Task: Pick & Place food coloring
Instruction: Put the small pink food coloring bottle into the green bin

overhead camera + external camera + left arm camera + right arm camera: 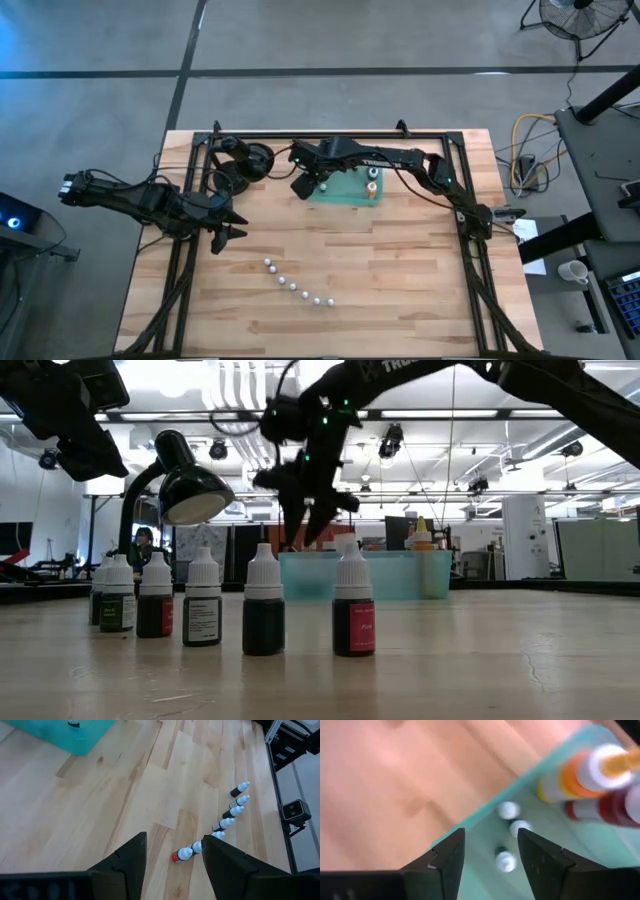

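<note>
Several small food coloring bottles (298, 285) with white caps stand upright in a slanting row on the wooden table, also in the low view (264, 605) and the left wrist view (227, 820). Three more small bottles (508, 810) stand on their bases in the translucent green tray (345, 192), beside a taller orange bottle (585, 772) and a red one (610, 805). My right gripper (490, 837) hangs open above the tray's left part (312, 186), touching nothing. My left gripper (228, 228) waits open at the table's left, above the wood (172, 840).
A black desk lamp (250, 160) stands at the far left of the table, close to the tray and my right arm. A black frame (330, 133) runs around the table's edges. Bare wood lies between the tray and the row of bottles.
</note>
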Controlling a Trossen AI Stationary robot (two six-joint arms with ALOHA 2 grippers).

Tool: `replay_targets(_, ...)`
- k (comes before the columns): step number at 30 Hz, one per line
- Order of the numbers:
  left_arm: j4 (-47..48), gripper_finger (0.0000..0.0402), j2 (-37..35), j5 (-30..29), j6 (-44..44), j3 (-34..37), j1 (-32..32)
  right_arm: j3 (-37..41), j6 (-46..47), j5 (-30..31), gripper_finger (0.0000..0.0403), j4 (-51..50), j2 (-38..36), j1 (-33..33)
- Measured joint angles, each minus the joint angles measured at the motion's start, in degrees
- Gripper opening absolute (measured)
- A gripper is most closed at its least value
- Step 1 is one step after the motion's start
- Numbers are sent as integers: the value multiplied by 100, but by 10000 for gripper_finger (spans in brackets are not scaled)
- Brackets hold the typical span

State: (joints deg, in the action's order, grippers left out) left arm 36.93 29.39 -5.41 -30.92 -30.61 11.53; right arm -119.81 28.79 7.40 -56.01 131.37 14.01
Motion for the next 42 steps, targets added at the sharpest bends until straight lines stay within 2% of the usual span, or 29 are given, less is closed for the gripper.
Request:
replay_targets(6, 14, 163, -5, 2, 2, 0, 0, -308, -1689, -1214, 180, -515, -344, -739)
replay_targets(9, 37, 163, -7, 2, 4, 0, -2, -184, -2474, -1196, 178, -772, -511, -1286)
replay_targets(12, 58, 163, -7, 2, 24, 0, -2, -2, -2751, -1186, 176, -945, -571, -1762)
replay_targets(16, 69, 163, -7, 29, 163, 0, 0, 347, -2734, -1717, 176, -1121, -567, -2303)
replay_targets(21, 107, 163, -7, 46, 388, 0, -2, 652, -1835, -1799, 171, -909, -561, -2808)
replay_targets(32, 155, 163, -7, 89, 573, 0, -2, 1069, -1544, -1625, 183, 167, -553, -3617)
replay_targets(37, 188, 163, -7, 166, 570, 0, -2, 1320, -1523, -1177, 196, 471, -553, -3844)
replay_targets(42, 197, 163, -7, 166, 570, 0, -1, 1587, -1523, -1108, 203, 976, -551, -3917)
